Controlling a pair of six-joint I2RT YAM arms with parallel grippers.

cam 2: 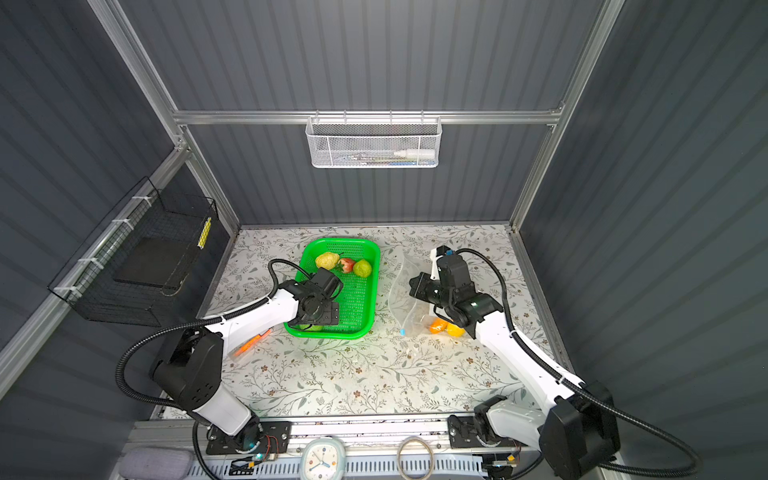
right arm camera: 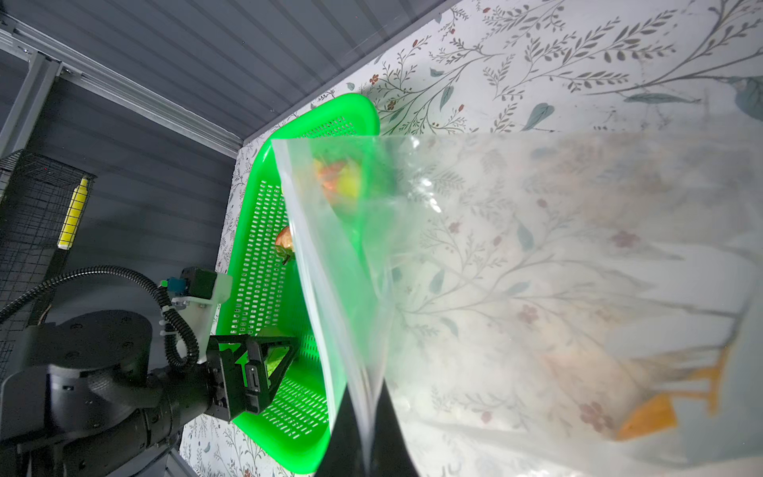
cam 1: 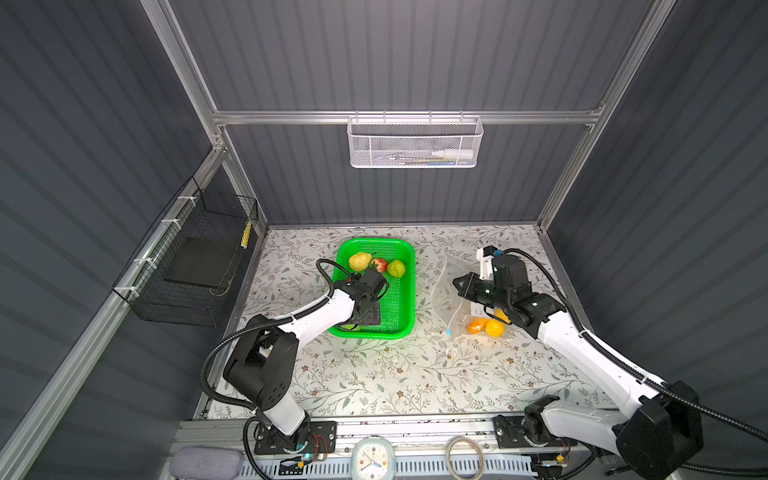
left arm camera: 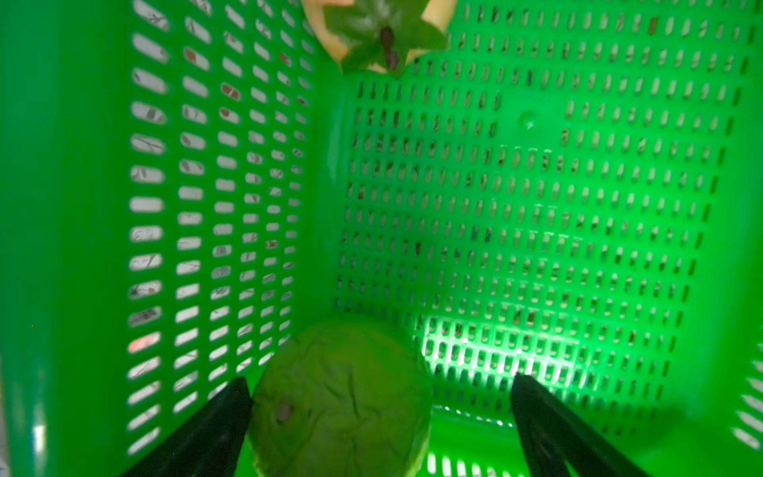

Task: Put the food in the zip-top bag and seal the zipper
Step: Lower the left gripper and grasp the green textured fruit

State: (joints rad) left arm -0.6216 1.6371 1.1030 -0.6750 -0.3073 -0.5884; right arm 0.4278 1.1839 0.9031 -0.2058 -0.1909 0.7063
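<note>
The green perforated plastic basket walls in the left tool beside the green leafy ball; floral worktop in front lies open

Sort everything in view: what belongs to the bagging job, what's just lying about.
Job: zip-top bag, blue slider, strawberry in the green basket, green leafy ball inside the open left gripper, orange fruit already bagged, right gripper pinching the bag.
Lying about: clock, white wire basket, black wire cage, cord loop.
</note>
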